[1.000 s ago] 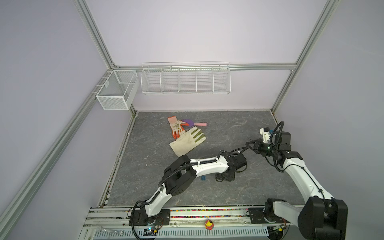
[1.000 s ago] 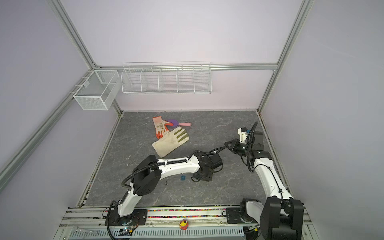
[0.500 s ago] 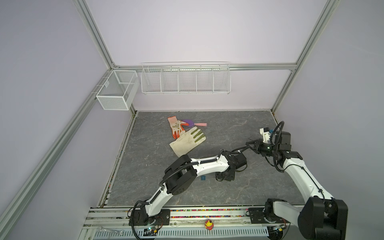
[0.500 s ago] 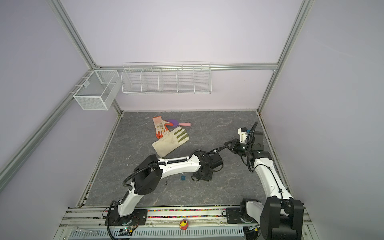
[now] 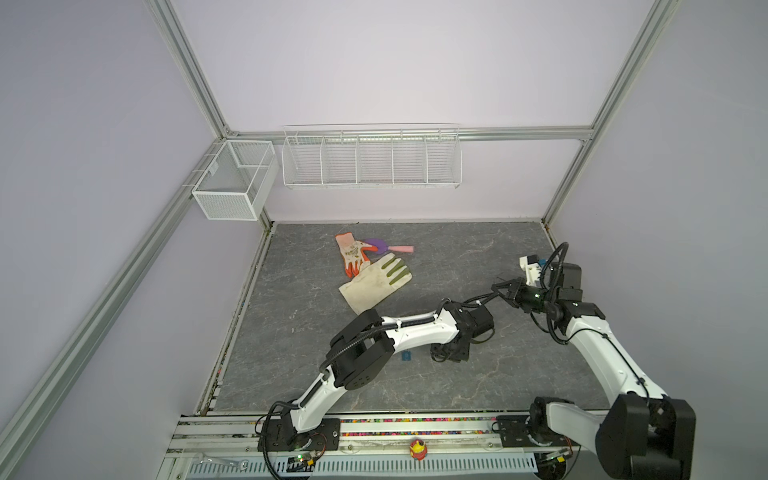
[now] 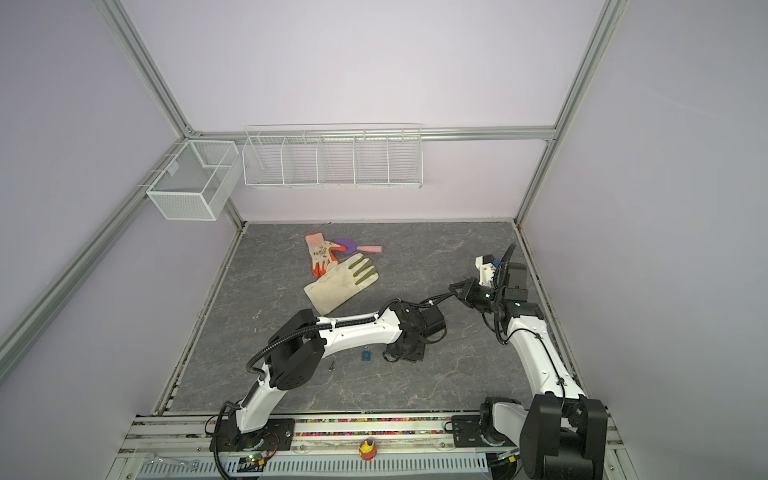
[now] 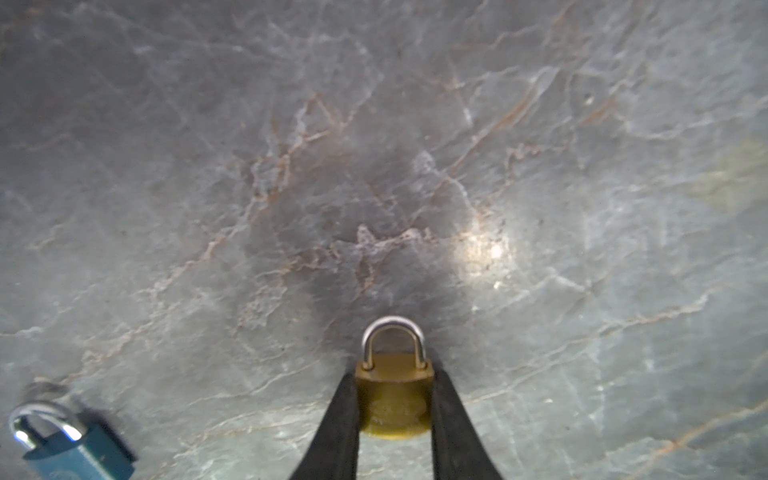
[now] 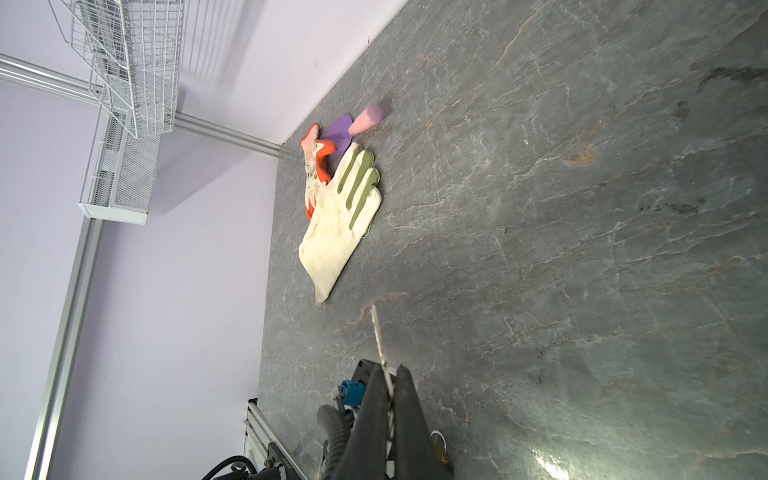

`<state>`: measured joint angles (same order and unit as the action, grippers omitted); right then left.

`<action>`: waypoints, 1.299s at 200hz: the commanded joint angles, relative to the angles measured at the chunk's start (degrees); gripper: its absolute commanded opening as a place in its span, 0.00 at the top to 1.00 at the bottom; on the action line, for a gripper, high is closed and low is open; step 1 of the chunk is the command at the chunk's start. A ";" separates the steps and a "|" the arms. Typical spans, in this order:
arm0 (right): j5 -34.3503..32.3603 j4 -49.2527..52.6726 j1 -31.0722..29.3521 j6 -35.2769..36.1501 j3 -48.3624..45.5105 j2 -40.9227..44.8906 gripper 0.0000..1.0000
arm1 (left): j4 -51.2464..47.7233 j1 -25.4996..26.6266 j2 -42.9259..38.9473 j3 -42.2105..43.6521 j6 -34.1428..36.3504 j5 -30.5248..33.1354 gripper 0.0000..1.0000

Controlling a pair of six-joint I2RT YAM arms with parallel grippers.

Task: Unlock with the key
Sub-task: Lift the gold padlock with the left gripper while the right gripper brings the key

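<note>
A brass padlock with a steel shackle lies flat on the grey stone table. My left gripper is down on it, and its black fingers press both sides of the lock body. In both top views the left gripper sits low at the table's middle and hides the lock. My right gripper is shut on a thin silver key whose blade sticks out past the fingertips. It hovers behind and to the right of the left wrist.
A blue padlock lies just left of the left gripper. A small metal piece lies further left. A cream glove, an orange glove and a purple trowel lie at the back. Wire baskets hang on the wall.
The left gripper's fingers have narrowed onto the brass padlock. Both arms have otherwise stayed almost still.
</note>
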<state>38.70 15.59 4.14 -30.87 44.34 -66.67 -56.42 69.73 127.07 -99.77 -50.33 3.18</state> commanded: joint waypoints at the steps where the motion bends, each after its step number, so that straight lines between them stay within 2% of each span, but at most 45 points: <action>1: 0.78 -0.30 -0.09 -0.06 0.14 -0.30 0.94 | -0.67 0.07 2.60 0.35 0.32 0.05 0.83; 31: 0.95 -0.07 -0.09 -0.03 -0.13 -0.12 0.94 | 0.86 0.00 -0.50 1.36 -0.07 2.44 1.00; 76: 0.15 2.68 -0.08 1.39 0.29 0.32 0.94 | 2.35 -1.15 -6.10 3.34 -0.58 5.05 1.00; 132: -4.32 8.80 -2.59 3.02 1.72 1.66 0.94 | 5.94 -6.28 -18.30 9.35 -4.46 7.29 1.00; 181: -11.37 1.92 -15.20 -4.65 -4.66 3.74 0.94 | 7.48 -11.08 -24.69 10.39 -8.13 11.14 1.00; 199: -13.88 -4.53 -22.33 -8.24 -7.15 4.08 0.94 | 8.70 -12.22 -25.85 10.52 -10.23 11.62 1.00; 228: -17.24 -17.93 -30.61 -16.01 -12.02 3.35 0.94 | 9.86 -12.77 -27.11 10.16 -13.21 14.66 1.00; 260: -22.20 -25.61 -39.12 -17.12 -11.99 2.09 0.94 | 11.42 -12.87 -27.57 9.79 -12.96 15.68 1.00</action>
<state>21.61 1.19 -30.61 -44.01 32.03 -63.77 -46.41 57.01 101.36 -89.76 -61.12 15.73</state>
